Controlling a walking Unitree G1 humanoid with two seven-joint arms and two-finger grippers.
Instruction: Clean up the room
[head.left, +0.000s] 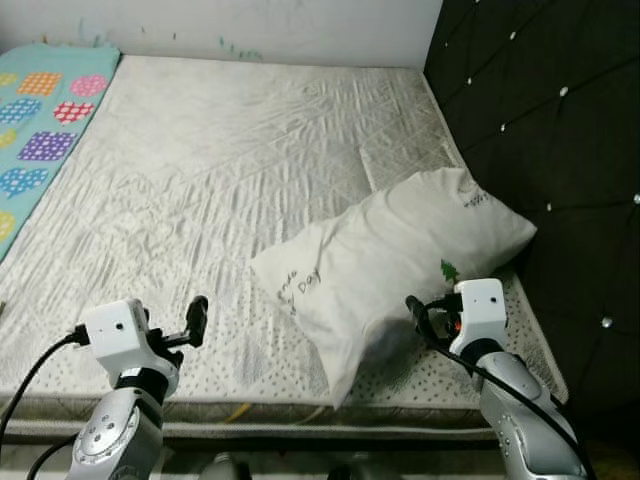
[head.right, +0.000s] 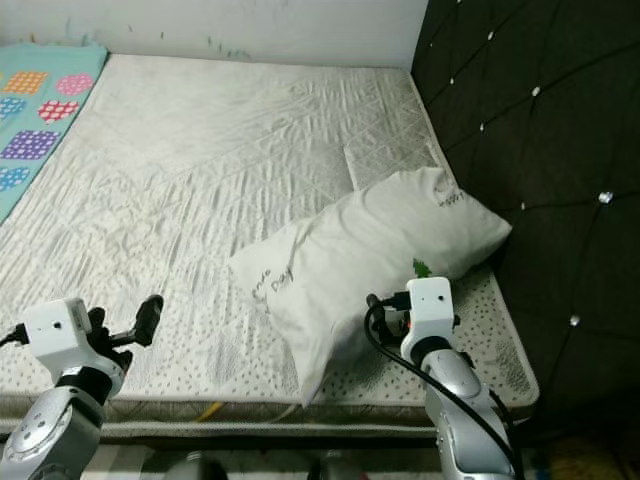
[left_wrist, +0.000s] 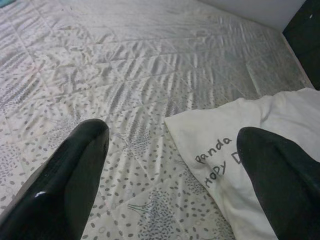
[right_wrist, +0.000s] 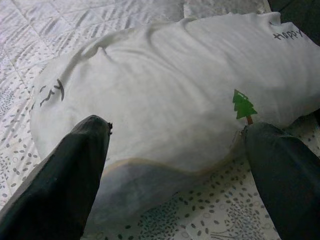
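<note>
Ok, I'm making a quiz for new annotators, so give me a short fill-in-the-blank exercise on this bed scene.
1. The white pillow lies on the ____.
2. A small green ____ is printed on the pillow near the right pincer.
3. The left pincer hovers over the mattress with its fingers ____.
4. The headboard beside the pillow is ____ in colour.

Missing words: mattress; tree; open; black

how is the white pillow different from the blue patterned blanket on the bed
The pillow is plump and white, with small writing and a green tree; the blanket lies flat, turquoise with coloured hearts and squares. The pillow sits near the dark headboard, just beyond the right hand; the blanket lies along the mattress's opposite side. Both rest on the mattress.
</note>
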